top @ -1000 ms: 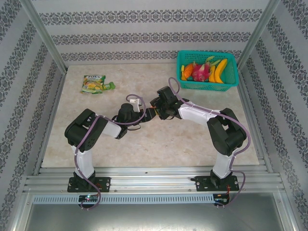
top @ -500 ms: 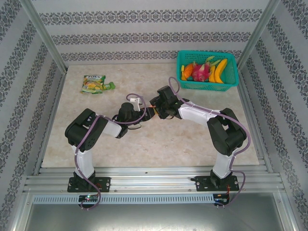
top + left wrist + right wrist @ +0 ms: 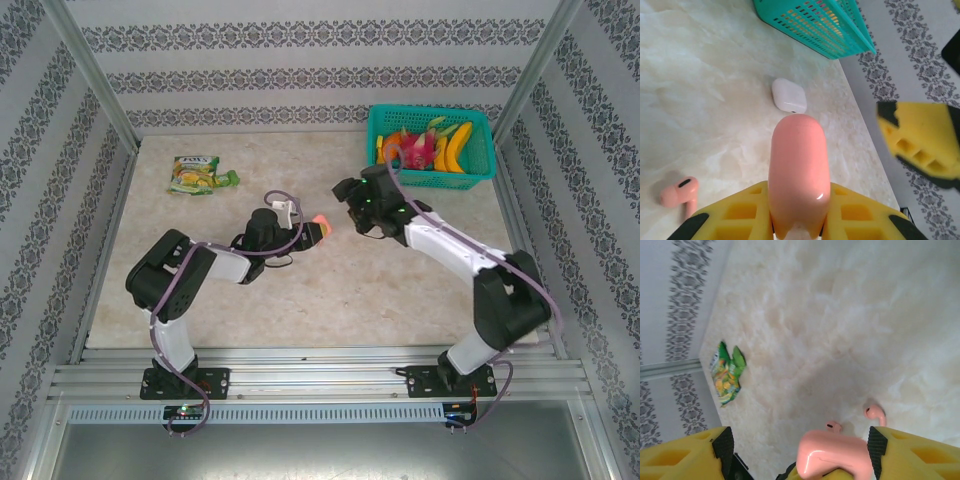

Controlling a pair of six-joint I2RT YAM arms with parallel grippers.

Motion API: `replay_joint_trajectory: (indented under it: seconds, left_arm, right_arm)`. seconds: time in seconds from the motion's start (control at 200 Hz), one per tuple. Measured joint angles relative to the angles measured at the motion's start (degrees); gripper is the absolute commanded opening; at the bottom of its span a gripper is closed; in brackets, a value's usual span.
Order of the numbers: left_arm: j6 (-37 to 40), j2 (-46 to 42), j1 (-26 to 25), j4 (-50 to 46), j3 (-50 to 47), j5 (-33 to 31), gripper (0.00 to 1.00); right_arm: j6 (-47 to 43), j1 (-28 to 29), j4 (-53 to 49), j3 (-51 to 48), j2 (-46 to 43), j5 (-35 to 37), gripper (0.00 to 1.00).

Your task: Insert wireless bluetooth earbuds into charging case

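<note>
**Pink case held aloft, earbuds loose beneath it**

On the marble surface (image 3: 380,290), the teal basket (image 3: 430,181) sat in the far right corner and the green snack packet (image 3: 198,173) at the far left, both well apart from the work. The left pincer (image 3: 798,194) was clamped on the pink charging case (image 3: 799,160) and held it off the surface near the middle, probably to present it to the other arm; its lid looked closed. The right pincer (image 3: 800,445) gaped wide with nothing in its grip, near the case. A white case (image 3: 789,96) lay near the basket. Two pink earbuds (image 3: 875,413) lay on the surface below, not yet inserted
</note>
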Motion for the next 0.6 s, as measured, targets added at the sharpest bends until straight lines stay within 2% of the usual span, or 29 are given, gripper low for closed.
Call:
replay_joint_trajectory:
  seconds: [0.155, 0.325, 0.455, 0.6]
  left_arm:
    - [3.96, -5.29, 0.46, -7.19, 2.32, 4.46, 0.11]
    - [8.28, -8.90, 1.90, -15.78, 6.51, 11.45, 0.12]
    - [10.97, -10.12, 2.08, -21.66, 9.55, 15.87, 0.13]
    - [12.70, -10.38, 2.27, -26.14, 11.43, 19.56, 0.13]
  right_arm:
    - [-13.81, -2.05, 2.16, -8.00, -7.78, -1.62, 0.74]
    - [-29.42, -2.36, 6.36, -16.57, -13.62, -8.33, 0.73]
    - [-35.91, -4.52, 10.16, -21.00, -17.79, -14.23, 0.73]
    - [-39.04, -6.60, 13.77, -21.92, -18.71, -19.45, 0.72]
